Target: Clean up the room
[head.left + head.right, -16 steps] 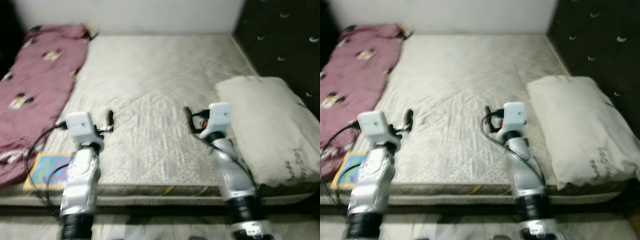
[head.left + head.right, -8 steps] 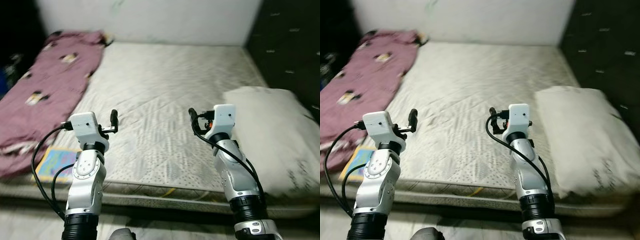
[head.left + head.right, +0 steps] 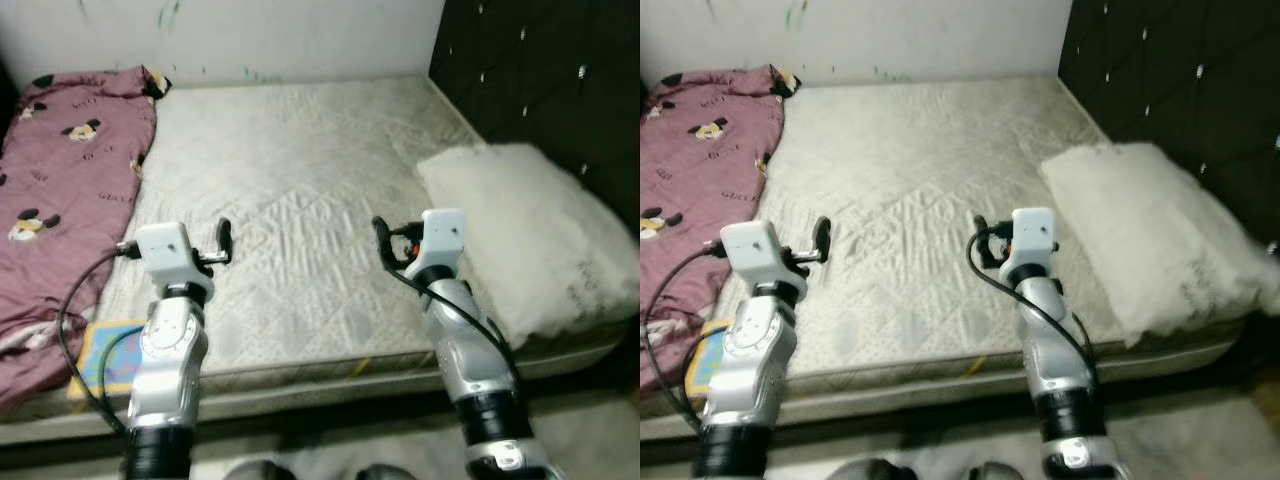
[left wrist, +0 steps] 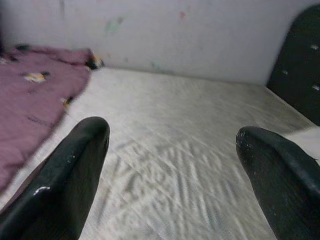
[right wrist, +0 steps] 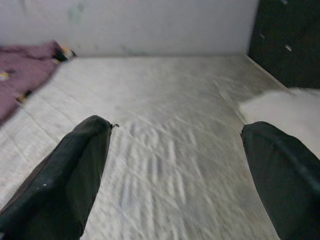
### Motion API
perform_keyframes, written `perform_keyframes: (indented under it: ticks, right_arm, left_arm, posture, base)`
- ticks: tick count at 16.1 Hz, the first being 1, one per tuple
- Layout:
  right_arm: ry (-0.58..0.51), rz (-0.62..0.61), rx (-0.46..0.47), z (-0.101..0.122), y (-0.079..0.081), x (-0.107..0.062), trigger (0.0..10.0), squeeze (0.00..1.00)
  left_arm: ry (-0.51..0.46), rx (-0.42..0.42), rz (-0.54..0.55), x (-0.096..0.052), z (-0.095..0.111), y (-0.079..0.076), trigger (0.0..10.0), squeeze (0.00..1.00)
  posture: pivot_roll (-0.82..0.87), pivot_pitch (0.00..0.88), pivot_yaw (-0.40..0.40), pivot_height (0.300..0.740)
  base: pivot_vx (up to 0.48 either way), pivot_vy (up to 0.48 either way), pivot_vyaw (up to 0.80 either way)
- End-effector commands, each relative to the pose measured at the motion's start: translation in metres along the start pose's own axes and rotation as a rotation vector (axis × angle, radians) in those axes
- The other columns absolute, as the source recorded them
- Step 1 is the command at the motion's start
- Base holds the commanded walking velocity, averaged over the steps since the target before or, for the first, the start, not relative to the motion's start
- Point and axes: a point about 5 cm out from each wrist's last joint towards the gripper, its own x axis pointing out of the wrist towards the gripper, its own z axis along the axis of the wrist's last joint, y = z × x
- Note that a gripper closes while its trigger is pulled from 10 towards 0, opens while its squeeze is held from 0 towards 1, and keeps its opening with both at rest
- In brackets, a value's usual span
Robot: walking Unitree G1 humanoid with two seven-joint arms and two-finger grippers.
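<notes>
Nothing looks tidied yet, by my judgement: both pincers are empty, fingers apart, held above the near edge of the bed (image 3: 300, 200). Left pincer (image 3: 222, 243) and right pincer (image 3: 380, 240) touch nothing. Count: one white pillow (image 3: 510, 225) on the right side, one maroon blanket (image 3: 60, 190) crumpled along the left, one colourful book (image 3: 105, 355) at the near left corner. All three await handling.

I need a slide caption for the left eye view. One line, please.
Both open grippers, left gripper and right gripper, raised over a bare mattress, maroon blanket left, pillow right.
</notes>
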Motion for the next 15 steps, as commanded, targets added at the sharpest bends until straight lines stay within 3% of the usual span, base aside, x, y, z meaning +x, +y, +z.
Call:
perform_keyframes:
  ticks: [1, 13, 15]
  right_arm:
    - [-0.012, 0.007, -0.001, 0.004, 0.002, 0.002, 10.0, 0.0]
    - [-0.023, 0.083, -0.044, 0.009, 0.012, 0.015, 10.0, 0.0]
    - [-0.043, 0.078, -0.063, 0.017, 0.009, 0.022, 10.0, 0.0]
  left_arm:
    - [0.002, 0.009, 0.008, 0.0, 0.001, 0.004, 10.0, 0.0]
    - [-0.012, -0.001, 0.027, 0.007, 0.006, 0.002, 10.0, 0.0]
    - [-0.072, 0.01, 0.004, 0.015, 0.022, -0.004, 10.0, 0.0]
  posture:
    - [-0.07, 0.0, 0.021, 0.74]
    - [-0.08, 0.0, 0.026, 0.74]
    - [-0.07, 0.0, 0.022, 0.74]
  base:
    - [0.0, 0.48, 0.0]
    - [0.0, 0.479, 0.0]
    - [0.0, 0.471, 0.0]
